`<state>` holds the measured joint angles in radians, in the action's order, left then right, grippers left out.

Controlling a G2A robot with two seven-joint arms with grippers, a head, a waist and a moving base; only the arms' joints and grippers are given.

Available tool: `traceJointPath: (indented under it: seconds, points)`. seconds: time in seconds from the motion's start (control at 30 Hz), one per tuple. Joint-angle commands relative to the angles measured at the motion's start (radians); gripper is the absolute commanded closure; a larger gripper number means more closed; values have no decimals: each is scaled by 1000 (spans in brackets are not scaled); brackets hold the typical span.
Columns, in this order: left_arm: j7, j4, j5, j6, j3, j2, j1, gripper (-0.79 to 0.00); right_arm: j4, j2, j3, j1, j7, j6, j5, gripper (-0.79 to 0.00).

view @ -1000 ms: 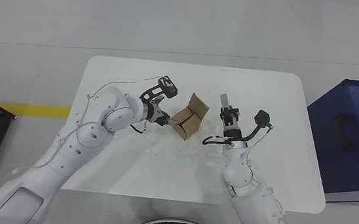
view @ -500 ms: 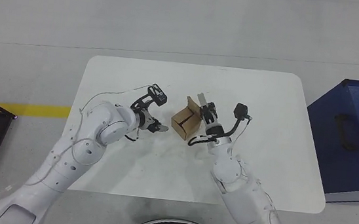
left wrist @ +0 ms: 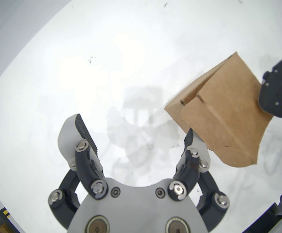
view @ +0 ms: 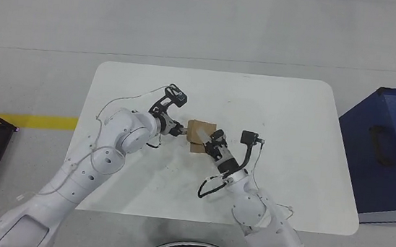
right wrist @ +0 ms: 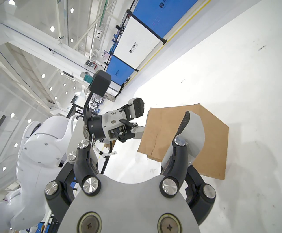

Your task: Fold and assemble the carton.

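Carton (view: pixel 201 132) sits at centre frame in the top view, mid-table (view: pixel 294 112), tilted and partly folded, with 1 slit flap showing. It lies directly between the 2 grippers.

Left gripper (left wrist: pixel 133 124): jaws wide apart, nothing between them. 1 fingertip (left wrist: pixel 190 135) is at the carton's lower edge, apparently touching.

Right gripper (view: pixel 212 145): linkage spread, so read as open, nothing clamped. 1 finger (right wrist: pixel 192 126) lies across the carton's broad face.

Step in hand (judgement): folding the raised flap down over the opening with the right finger.
- Use the left fingertip as a fixed stop. The table looks smooth, so the carton will likely slide if pushed from 1 side alone.
- Push on the free flap, so that it bends at its crease.
- Keep the force low and level so the carton does not tip.

Not resolved:
- Contact versus mere overlap of the right gripper's finger on the face is uncertain.
- Carton underside and inner flaps are hidden, so the tuck state is unknown.
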<state>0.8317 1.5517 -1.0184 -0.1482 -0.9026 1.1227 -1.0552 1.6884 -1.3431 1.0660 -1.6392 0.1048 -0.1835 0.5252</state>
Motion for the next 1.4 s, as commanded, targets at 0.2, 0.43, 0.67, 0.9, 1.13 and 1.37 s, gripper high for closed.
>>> traceJointPath:
  seconds: [0.2, 0.43, 0.67, 0.9, 1.13, 1.37]
  points:
    - [-34, -10, 16, -9, -69, -11, -34, -785, 32, -5, 34, -13, 104, 34, -36, -696]
    - [-79, 45, 50, -63, -193, -39, -115, -785, 17, -8, 91, -10, 207, 130, -8, -665]
    - [-119, 120, 91, -130, -323, -66, -224, -785, -52, -19, 28, 28, 217, 251, 144, -622]
    - [-160, 147, 174, -214, -413, -83, -312, -785, -112, -36, -52, 77, 194, 357, 253, -573]
    - [-146, 145, 217, -240, -436, -87, -333, -785, -115, -45, -70, 86, 198, 363, 237, -785]
    - [-146, 145, 217, -240, -436, -87, -333, -785, -115, -45, -70, 86, 198, 363, 237, -785]
